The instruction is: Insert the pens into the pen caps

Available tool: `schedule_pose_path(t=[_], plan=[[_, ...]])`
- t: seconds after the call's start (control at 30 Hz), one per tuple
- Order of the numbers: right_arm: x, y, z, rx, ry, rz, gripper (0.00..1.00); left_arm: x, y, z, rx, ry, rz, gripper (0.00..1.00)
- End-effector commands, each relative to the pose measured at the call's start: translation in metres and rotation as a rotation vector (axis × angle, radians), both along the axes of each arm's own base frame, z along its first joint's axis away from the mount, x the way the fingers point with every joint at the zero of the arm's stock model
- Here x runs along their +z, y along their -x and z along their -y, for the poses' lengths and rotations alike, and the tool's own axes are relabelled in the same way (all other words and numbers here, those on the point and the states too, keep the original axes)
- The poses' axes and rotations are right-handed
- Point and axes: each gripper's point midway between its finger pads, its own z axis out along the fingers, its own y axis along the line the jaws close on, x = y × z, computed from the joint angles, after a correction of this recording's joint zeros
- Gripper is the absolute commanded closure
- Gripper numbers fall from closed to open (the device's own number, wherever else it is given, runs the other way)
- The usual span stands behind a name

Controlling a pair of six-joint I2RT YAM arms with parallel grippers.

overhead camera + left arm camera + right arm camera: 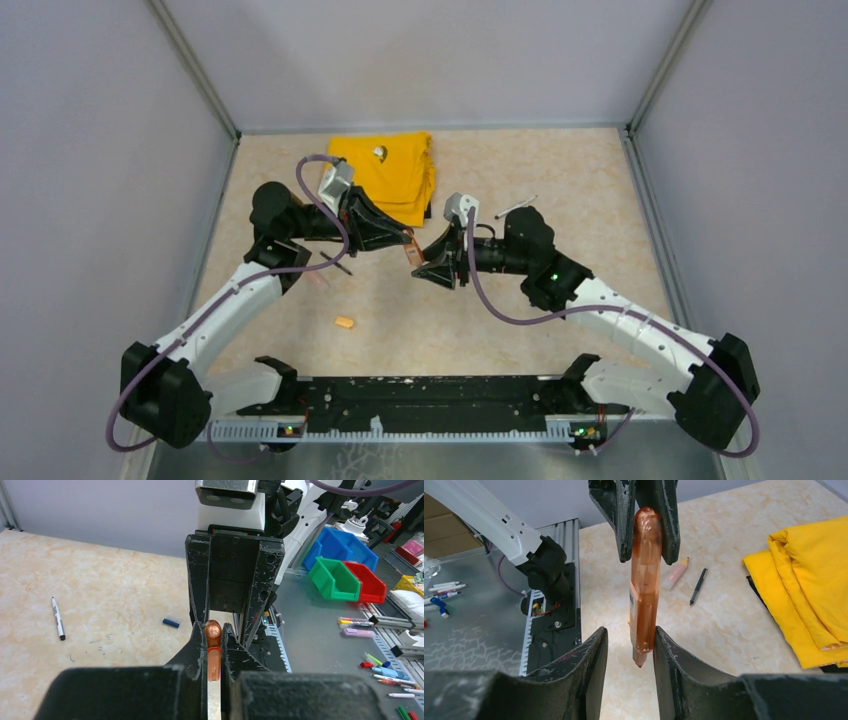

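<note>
From where I stand, no pen is capped yet. On the left, a thin dark pen (698, 586) and a paler orange marker (675, 572) lie close together on the beige tabletop (560, 300). The stubby light orange plastic cap (344, 322) sits alone nearer the arm bases, and the folded yellow cloth (385, 175) lies at the back. In the middle, the left gripper (646, 555) is clamped tight on one end of a thick translucent orange marker (644, 595), holding it in the air with its tip bare. The right gripper (630, 632) brackets the marker's other end with its jaws partly apart; one finger seems to touch it, a gap shows on the other side, and it grips nothing. Further right, a thin silver-white pen (58, 618) and the small dark blue cap (170, 623) lie apart on the table. I judge that every pen and cap is left to pair.
</note>
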Motion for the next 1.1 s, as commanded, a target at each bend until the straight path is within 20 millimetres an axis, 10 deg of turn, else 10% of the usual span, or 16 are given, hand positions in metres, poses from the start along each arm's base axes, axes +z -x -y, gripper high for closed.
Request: schedule_pose_path(t=[0.0, 0.4, 0.8, 1.07], plan=[[0.016, 0.000, -0.003, 0.024, -0.050, 0.044, 0.63, 0.011, 0.009, -0.002, -0.022, 0.023, 0.078, 1.00], [0.006, -0.004, -0.004, 0.021, -0.029, 0.023, 0.64, 0.017, 0.013, -0.004, -0.019, 0.042, 0.089, 1.00], [0.008, -0.004, -0.003, 0.020, -0.043, 0.011, 1.00, 0.021, 0.014, -0.006, 0.003, 0.057, 0.104, 1.00], [-0.005, -0.005, -0.002, 0.011, -0.025, 0.006, 1.00, 0.043, 0.017, -0.010, 0.036, 0.105, 0.142, 1.00]])
